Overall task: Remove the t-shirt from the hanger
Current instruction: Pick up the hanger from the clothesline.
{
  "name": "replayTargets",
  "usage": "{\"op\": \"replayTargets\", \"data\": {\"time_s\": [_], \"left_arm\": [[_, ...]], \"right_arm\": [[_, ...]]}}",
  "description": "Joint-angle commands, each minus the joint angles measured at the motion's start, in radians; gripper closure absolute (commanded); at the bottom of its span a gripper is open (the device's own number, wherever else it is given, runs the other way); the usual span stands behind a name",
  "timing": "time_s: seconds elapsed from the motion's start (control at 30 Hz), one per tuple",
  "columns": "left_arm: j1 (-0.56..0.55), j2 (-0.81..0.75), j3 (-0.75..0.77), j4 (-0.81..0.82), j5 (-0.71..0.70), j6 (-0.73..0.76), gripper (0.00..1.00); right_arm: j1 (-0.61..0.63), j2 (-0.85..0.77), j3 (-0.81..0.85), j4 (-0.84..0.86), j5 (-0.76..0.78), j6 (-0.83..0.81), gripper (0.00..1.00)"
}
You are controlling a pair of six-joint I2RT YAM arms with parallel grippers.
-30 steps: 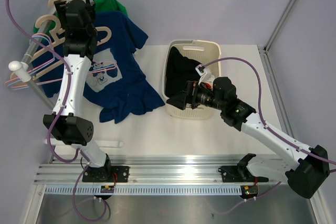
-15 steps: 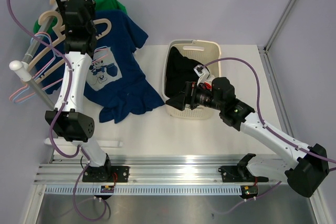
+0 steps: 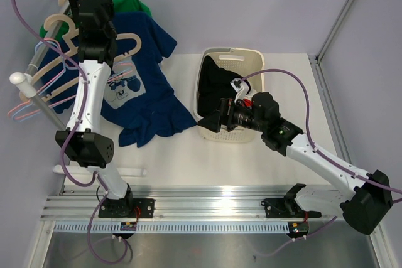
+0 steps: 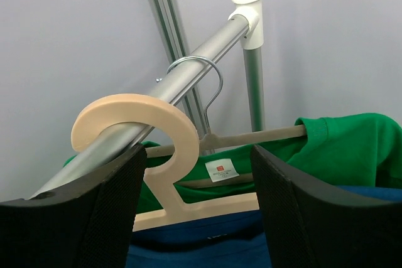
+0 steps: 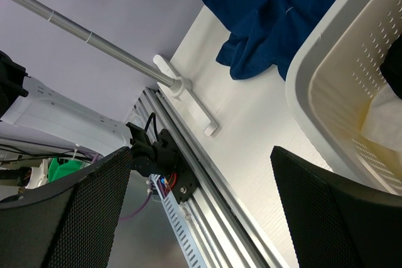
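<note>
Left hand (image 4: 198, 155) climbs toward the rail (image 4: 188, 70), spread astride the wooden hanger (image 4: 135, 120) hook, gripping nothing; right hand (image 5: 201, 155) gapes idle; you still have the blue t-shirt (image 3: 147, 92) to free

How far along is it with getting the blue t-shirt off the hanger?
Nothing looks finished yet. In hand: the left gripper is up at the rail, jaws open either side of the wooden hanger's hook, not gripping it. Left to do: the blue t-shirt is still on that hanger, its lower part draped onto the table. The right gripper is open and empty by the basket.
</note>
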Motion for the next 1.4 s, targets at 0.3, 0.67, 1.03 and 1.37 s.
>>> {"op": "replayTargets", "data": {"time_s": [0.3,0.67,1.03,1.37], "left_arm": [[0.005,0.104,0.112,0.133,-0.13,0.108,0.37],[0.003,0.078,0.075,0.21,-0.096,0.083,0.93],[-0.023,-0.066,0.031,0.219,0.057,-0.072,1.0],[-0.026,-0.118,0.009,0.171,0.157,-0.171,1.0]], "right_arm": [[0.015,0.013,0.015,0.039,-0.009,-0.011,0.02],[0.013,-0.007,0.015,0.036,-0.014,-0.011,0.02],[0.015,-0.008,0.021,0.019,0.001,-0.024,0.02],[0.015,-0.018,0.018,0.023,0.0,-0.027,0.02]]}}
